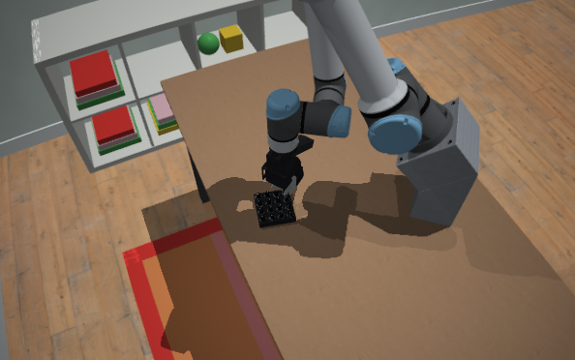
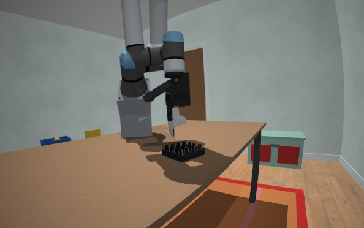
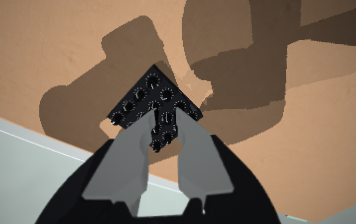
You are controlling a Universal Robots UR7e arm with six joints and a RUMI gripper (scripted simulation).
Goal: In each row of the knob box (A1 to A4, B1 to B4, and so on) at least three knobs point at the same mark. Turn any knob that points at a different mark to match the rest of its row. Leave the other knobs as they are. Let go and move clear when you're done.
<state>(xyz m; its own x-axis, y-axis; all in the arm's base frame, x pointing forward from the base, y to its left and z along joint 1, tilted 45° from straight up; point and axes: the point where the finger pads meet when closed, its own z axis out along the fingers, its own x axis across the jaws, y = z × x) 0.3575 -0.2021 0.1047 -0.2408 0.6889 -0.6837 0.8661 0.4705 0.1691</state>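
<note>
In the top view, from left to right: a white shelf unit stands beyond the worktop, well apart from the end effector; the black knob box lies on the worktop just below the end effector, whose fingers are narrowly parted, gripping nothing; the grey arm pedestal stands farther right.

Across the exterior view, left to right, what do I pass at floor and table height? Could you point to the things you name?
Blue tray (image 2: 46,143), yellow panel (image 2: 92,133), the arm's grey pedestal (image 2: 135,122), knob box (image 2: 182,157), dark table leg (image 2: 255,171), green cabinet with red doors (image 2: 283,135).
</note>
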